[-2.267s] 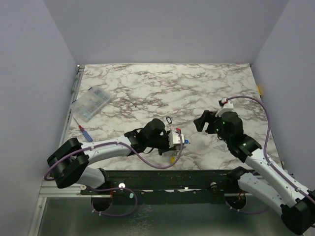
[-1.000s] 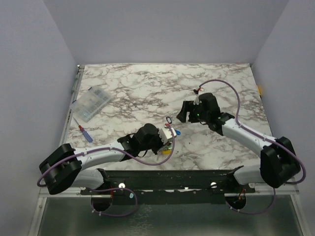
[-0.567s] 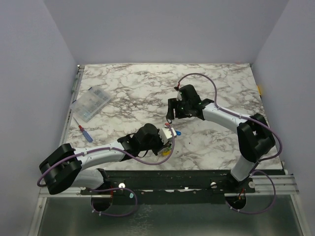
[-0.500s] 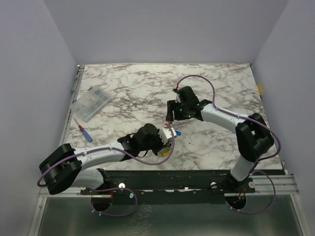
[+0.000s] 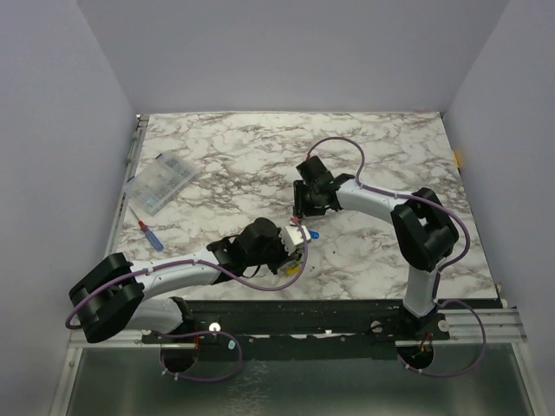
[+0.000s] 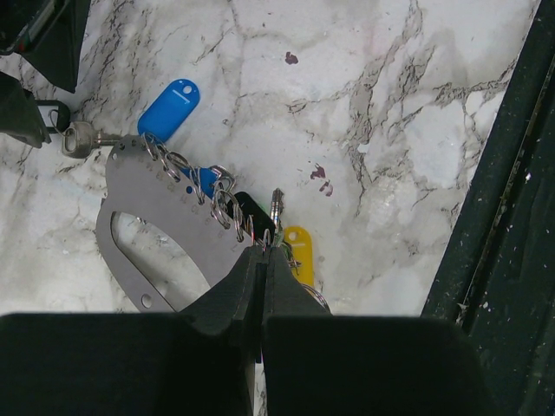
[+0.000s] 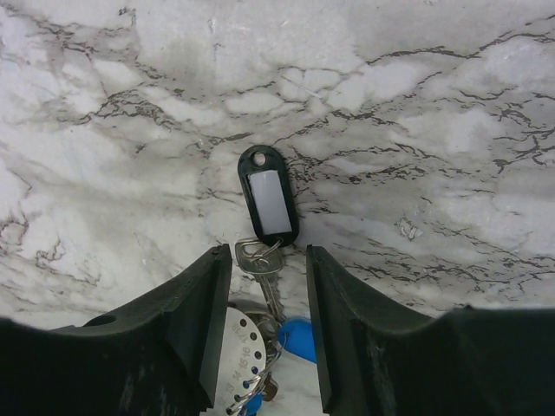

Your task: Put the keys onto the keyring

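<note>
My left claw (image 6: 263,257) is clenched on the near corner of a flat grey plate (image 6: 152,204). Its wrist camera shows what the overhead view blurs: wire rings run through the holes along the plate's edge and carry the keys (image 6: 80,139). One silvery key sits at the plate's far tip and a smaller one just ahead of my fingertips. A yellow tag (image 6: 299,251) lies just right of the fingertips, a dark tag (image 6: 251,208) lies just ahead of them, and a blue tag (image 6: 169,108) lies farther out.

The right claw (image 7: 269,260) is closing, with its jaws apart and gripping nothing. Only its own camera shows that a key head lies between the fingertips. A thin keyring (image 7: 270,249) joins that key to a black tag (image 7: 267,199) with a white label, flat on the table (image 5: 390,147) just beyond the tips.

The overhead view adds that the two claws are nearly tip to tip. A clear compartment box (image 5: 160,184) and a screwdriver (image 5: 147,234) lie well off to the left claw's left.
</note>
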